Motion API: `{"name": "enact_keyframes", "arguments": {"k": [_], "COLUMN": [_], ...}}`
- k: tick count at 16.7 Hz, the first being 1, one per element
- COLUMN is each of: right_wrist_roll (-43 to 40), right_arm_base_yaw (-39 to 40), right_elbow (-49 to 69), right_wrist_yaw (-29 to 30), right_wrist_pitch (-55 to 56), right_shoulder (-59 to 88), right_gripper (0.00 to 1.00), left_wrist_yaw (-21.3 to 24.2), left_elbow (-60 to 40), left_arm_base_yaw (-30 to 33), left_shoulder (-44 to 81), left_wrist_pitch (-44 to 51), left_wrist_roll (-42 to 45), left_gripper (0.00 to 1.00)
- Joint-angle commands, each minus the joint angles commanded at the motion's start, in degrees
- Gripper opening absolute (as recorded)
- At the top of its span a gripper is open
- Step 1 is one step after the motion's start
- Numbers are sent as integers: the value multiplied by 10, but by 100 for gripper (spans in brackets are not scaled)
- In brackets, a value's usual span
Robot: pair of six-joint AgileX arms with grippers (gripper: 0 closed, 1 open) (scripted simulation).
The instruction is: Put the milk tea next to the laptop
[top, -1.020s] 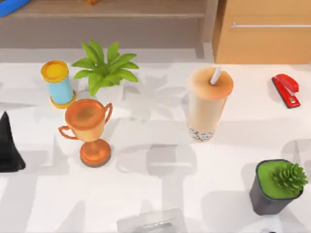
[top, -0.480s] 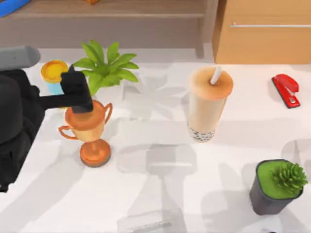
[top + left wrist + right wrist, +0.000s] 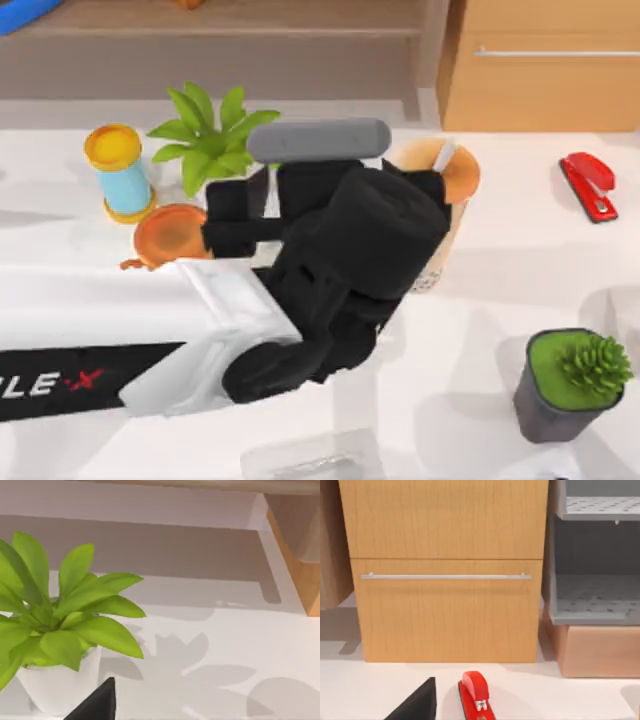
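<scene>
The milk tea (image 3: 456, 172) stands right of the table's middle. Its tan-orange lid and white straw show, along with a strip of its beige side. My left arm lies across the table from the left, and its black wrist covers most of the cup. My left gripper (image 3: 238, 215) hangs right of the copper trophy and the leafy plant, left of the milk tea. A black part of it (image 3: 97, 706) shows in the left wrist view, in front of the plant's white pot. A pale grey slab (image 3: 310, 455) sits at the front edge. I cannot tell if it is the laptop.
A copper trophy cup (image 3: 168, 232) and a blue cylinder with a yellow lid (image 3: 120, 170) stand at the left. The leafy plant (image 3: 215, 135) is behind my left gripper. A red stapler (image 3: 590, 185) lies far right, a succulent in a dark pot (image 3: 570, 385) front right, and a wooden cabinet (image 3: 540, 70) behind.
My left arm has swung in from the table's left edge to the right. It now covers the trophy's stem and most of the milk tea. The objects have not moved.
</scene>
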State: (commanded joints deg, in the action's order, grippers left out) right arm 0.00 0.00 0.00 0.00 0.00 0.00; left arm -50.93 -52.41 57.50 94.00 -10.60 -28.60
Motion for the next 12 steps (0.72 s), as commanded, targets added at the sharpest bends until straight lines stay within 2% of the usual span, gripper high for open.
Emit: {"name": "enact_keyframes", "arguments": {"k": [3, 6, 12], "right_wrist_roll": [0, 0, 0], "right_arm_base_yaw": [0, 0, 0], "right_elbow": [0, 0, 0], "right_wrist_yaw": [0, 0, 0], "right_wrist_pitch": [0, 0, 0], "right_shoulder": [0, 0, 0], "right_gripper": [100, 100, 100], "left_wrist_yaw": [-59, -96, -106], "left_elbow": [-61, -99, -110], "left_arm_base_yaw": [67, 109, 120], "left_shoulder": [109, 179, 197], "left_wrist_pitch": [-12, -20, -22], "left_wrist_roll": [-33, -54, -60], "left_gripper": [100, 100, 100]}}
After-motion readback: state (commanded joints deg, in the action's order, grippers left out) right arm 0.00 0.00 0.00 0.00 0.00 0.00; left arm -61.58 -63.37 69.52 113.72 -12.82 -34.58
